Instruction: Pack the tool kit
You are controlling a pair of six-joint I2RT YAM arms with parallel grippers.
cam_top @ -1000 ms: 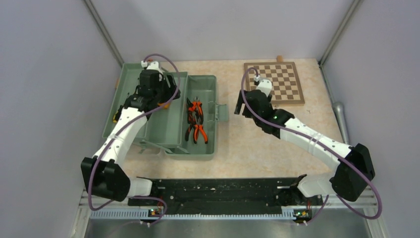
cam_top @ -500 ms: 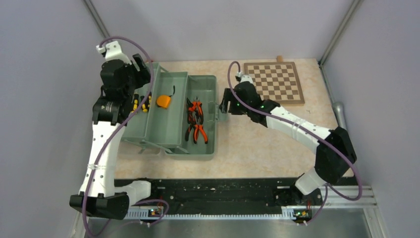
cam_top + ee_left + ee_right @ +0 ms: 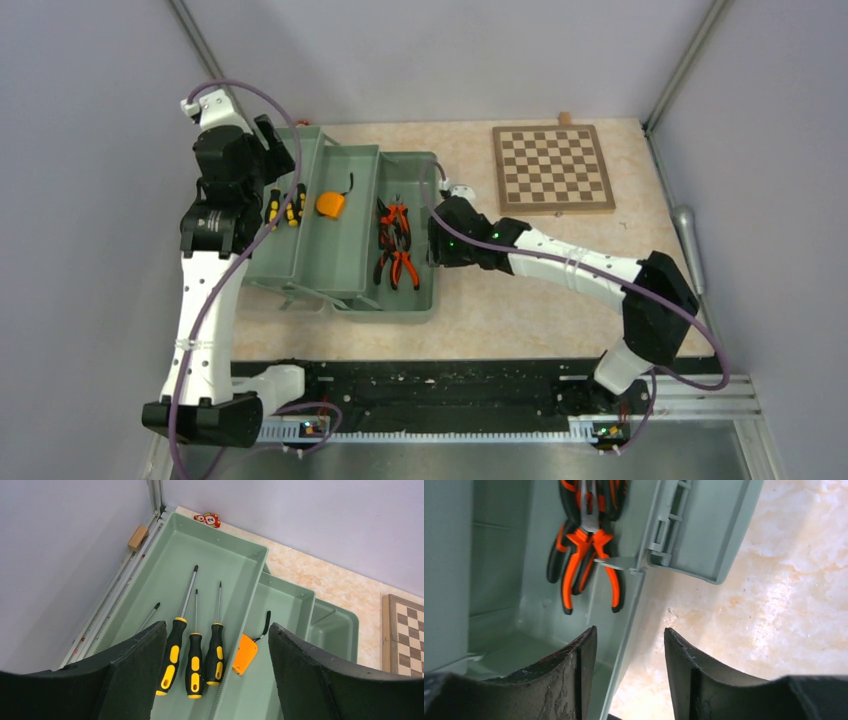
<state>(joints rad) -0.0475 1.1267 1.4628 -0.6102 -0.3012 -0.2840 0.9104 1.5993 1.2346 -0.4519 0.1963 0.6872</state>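
The pale-green toolbox (image 3: 352,262) lies open at the left of the table. Four yellow-black screwdrivers (image 3: 283,207) lie in its left tray, a small orange tape measure (image 3: 331,204) in the middle tray, and orange-handled pliers (image 3: 396,245) in the right part. My left gripper (image 3: 272,140) is open and empty, high above the left tray; its wrist view shows the screwdrivers (image 3: 195,655) and the tape measure (image 3: 246,654) below. My right gripper (image 3: 436,250) is closing, with one finger on each side of the toolbox's right wall (image 3: 626,620), near the pliers (image 3: 584,555) and the latch flap (image 3: 696,530).
A wooden chessboard (image 3: 553,167) lies at the back right. A small wooden block (image 3: 565,118) sits at the back wall, and another (image 3: 137,537) beside the toolbox's far left corner. Grey walls close in the left, back and right. A metal pole (image 3: 690,240) runs along the right edge.
My left arm rose and pulled back to the far left, uncovering the screwdrivers and tape measure. My right gripper moved left from near the chessboard to the toolbox's right wall.
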